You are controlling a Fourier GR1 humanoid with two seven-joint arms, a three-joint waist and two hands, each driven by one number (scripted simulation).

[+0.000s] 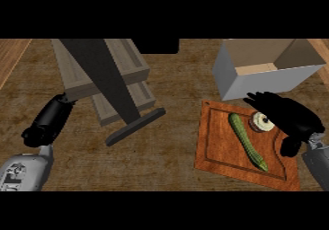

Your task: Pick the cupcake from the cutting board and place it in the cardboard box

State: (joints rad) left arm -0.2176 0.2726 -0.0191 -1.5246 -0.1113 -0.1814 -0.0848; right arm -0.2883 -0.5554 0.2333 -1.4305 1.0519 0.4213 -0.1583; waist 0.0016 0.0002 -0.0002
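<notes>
The cupcake (261,121) sat on the cutting board (220,148), just beside a long green cucumber (247,141). The right hand (286,114) hovered over it, fingers spread wide and holding nothing. Beyond the board stood the open cardboard box (260,81). The left hand (51,119) rested on the worktop (167,152), fingers relaxed, near a wooden crate (107,76).

Right hand (290,117) hovers open beside cupcake (262,121) on cutting board (220,152).
</notes>
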